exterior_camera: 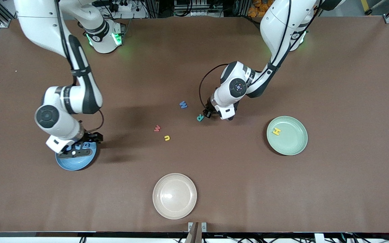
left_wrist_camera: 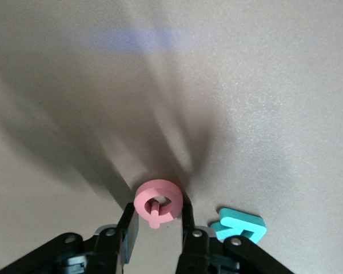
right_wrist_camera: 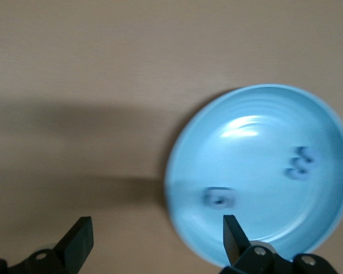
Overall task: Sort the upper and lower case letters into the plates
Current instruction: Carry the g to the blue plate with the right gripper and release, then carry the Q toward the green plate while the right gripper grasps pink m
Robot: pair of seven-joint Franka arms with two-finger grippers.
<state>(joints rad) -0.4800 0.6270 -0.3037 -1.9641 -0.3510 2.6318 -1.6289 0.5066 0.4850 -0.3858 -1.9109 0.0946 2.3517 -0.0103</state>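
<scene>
Brown table [exterior_camera: 194,50]: left tool [left_wrist_camera: 159,224] gripping pink letter [left_wrist_camera: 155,201]; right tool [right_wrist_camera: 154,242] wide over blue plate [right_wrist_camera: 263,171].

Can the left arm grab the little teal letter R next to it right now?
Probably not yet. The left gripper is already shut on a small pink foam ring-shaped letter. The teal foam letter R lies right beside it on the brown table, uncovered, so it looks reachable once that gripper is empty.
</scene>
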